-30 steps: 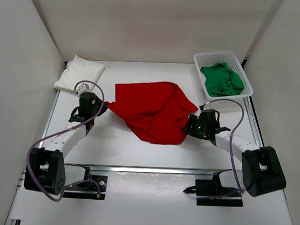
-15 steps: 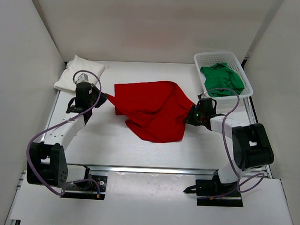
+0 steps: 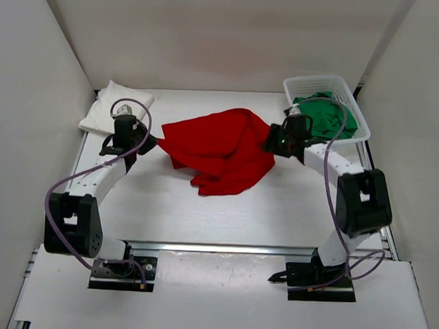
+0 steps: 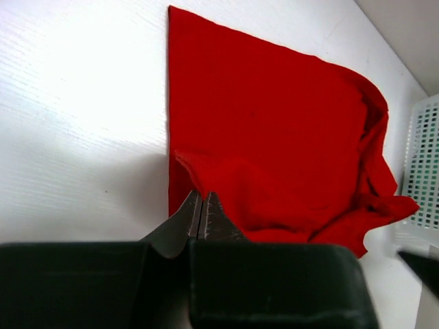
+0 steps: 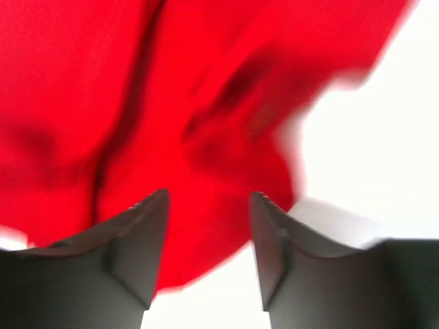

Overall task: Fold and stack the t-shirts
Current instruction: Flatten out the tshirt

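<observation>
Hem of red t-shirt (image 4: 274, 137) clamped in left fingers (image 4: 184, 221); right fingers (image 5: 137, 240) apart, near it.

Setting: robot lab test cell.
White panels (image 3: 210, 40) boxed in a white table (image 3: 290, 211); the left arm (image 3: 95, 183) and right arm (image 3: 335, 164) were bolted at its near edge.

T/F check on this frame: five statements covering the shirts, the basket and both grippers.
1. The green t-shirt lies in the basket. True.
2. The left gripper is open. False: it is shut on an edge of the red t-shirt.
3. The white t-shirt lies folded at the far left of the table. True.
4. The red t-shirt is folded flat. False: it lies rumpled mid-table.
5. The right gripper is shut. False: its jaws stand apart.
</observation>
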